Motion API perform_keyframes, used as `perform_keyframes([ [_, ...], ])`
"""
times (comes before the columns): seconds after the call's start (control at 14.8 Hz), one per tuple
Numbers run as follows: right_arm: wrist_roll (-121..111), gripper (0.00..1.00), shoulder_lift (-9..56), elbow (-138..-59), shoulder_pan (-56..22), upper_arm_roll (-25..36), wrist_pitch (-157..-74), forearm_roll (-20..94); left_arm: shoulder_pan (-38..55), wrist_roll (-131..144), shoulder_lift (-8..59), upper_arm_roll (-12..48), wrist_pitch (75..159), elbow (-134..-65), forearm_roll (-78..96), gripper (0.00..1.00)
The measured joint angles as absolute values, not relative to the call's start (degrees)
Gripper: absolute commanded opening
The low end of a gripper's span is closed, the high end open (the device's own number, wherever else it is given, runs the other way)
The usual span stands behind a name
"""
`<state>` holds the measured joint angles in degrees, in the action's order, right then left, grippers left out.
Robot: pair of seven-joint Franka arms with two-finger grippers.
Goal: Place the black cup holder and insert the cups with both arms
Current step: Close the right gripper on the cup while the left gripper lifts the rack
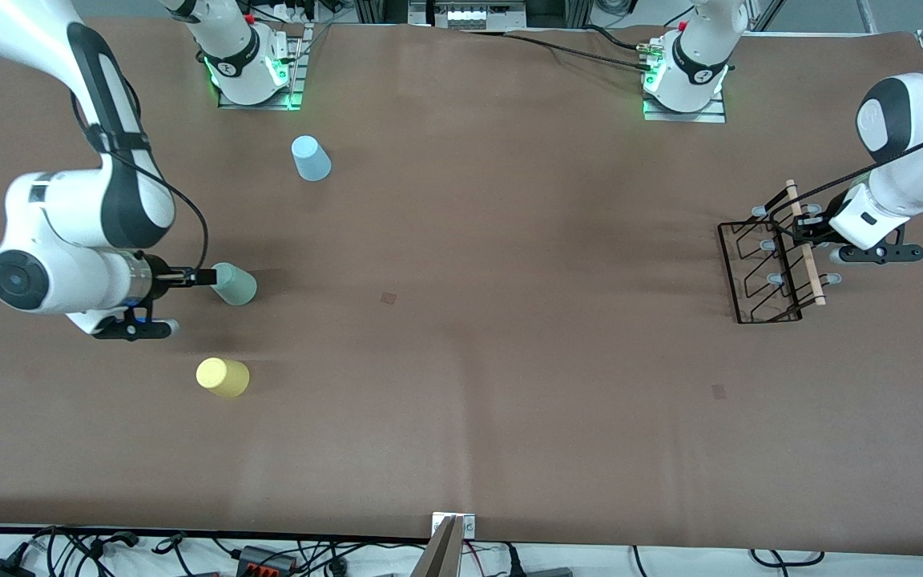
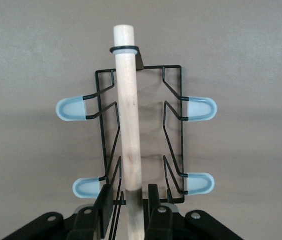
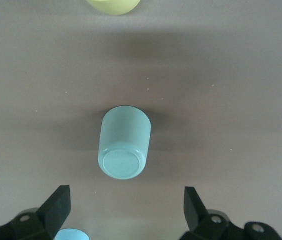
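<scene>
Brown table bears three cups and a black rack.

White arms, black joints, black fingers.

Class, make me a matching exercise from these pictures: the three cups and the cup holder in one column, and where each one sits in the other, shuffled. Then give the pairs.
Things
1. light blue cup
2. sage green cup
3. yellow cup
4. black cup holder

Places
A. nearest the front camera
B. wooden handle between the left gripper jaws
C. closest to the right arm's base
D. below the open right gripper

Pairs: 1-C, 2-D, 3-A, 4-B
</scene>
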<state>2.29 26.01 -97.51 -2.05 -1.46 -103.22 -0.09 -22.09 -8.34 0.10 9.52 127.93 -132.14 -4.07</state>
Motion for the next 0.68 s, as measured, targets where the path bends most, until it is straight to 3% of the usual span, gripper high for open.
perform_keyframes([
  [0.27,2.4,1.0,26.9,-98.8,-2.7,-1.5,-107.4,-0.1,-22.2,-8.4,0.6,9.6,128.1,-132.2,-4.1,0.18],
  [0.68,2.4,1.0,22.2,-107.6,-2.8,-1.5,-116.2,-0.1,-22.6,-8.4,0.6,9.6,128.2,-132.2,-4.0,0.01],
])
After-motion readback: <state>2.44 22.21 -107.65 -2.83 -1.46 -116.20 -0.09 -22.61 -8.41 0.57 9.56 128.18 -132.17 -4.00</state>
